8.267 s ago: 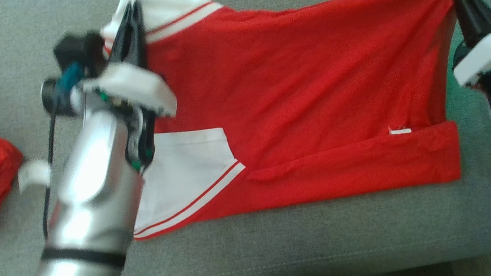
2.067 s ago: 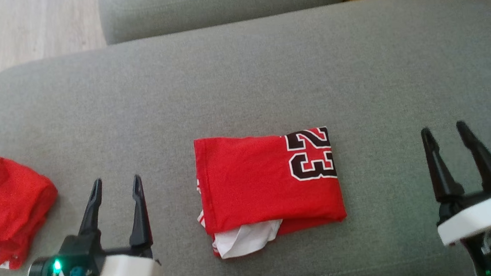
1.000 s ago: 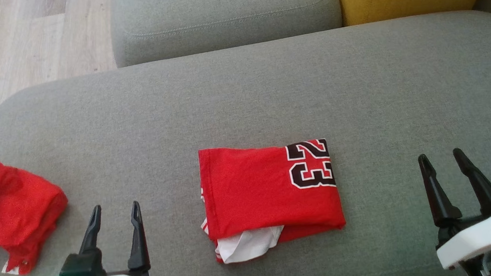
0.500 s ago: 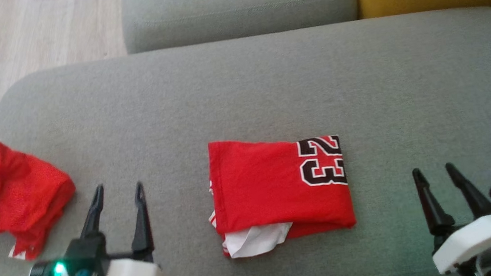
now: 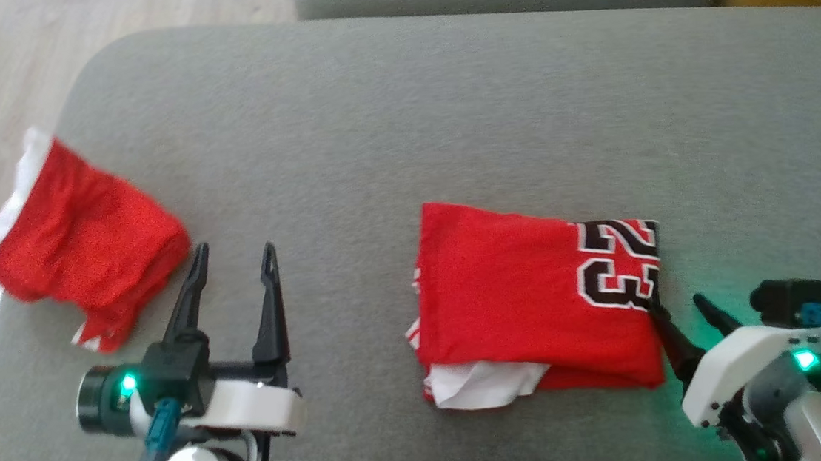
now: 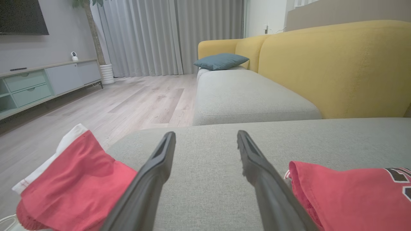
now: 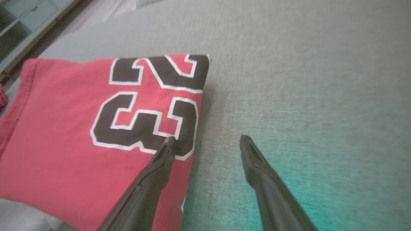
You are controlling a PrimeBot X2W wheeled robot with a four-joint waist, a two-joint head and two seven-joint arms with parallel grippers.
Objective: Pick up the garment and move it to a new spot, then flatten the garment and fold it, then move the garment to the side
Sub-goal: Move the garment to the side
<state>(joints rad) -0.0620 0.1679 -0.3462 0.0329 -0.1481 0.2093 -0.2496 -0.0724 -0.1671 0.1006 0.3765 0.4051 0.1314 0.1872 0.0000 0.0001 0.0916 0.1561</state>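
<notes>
Right gripper (image 5: pixel 677 305) | released, empty | one finger over numbered edge of garment (image 5: pixel 520 295), other beside it

This is a living room in a home. A sofa (image 6: pixel 337 64) with yellow backrests and broad grey seat cushions (image 6: pixel 244 96) runs to the far side, with a teal pillow (image 6: pixel 221 61) at its far end. Pale wood-plank flooring (image 6: pixel 128 102) spreads to the left. Against the left wall stands a low sideboard (image 6: pixel 41 83) with pale green drawers, below a dark wall-mounted screen (image 6: pixel 22 16). Floor-length grey curtains (image 6: pixel 154 35) cover the far wall, and a plant in a white pot (image 6: pixel 107 73) stands before them.
</notes>
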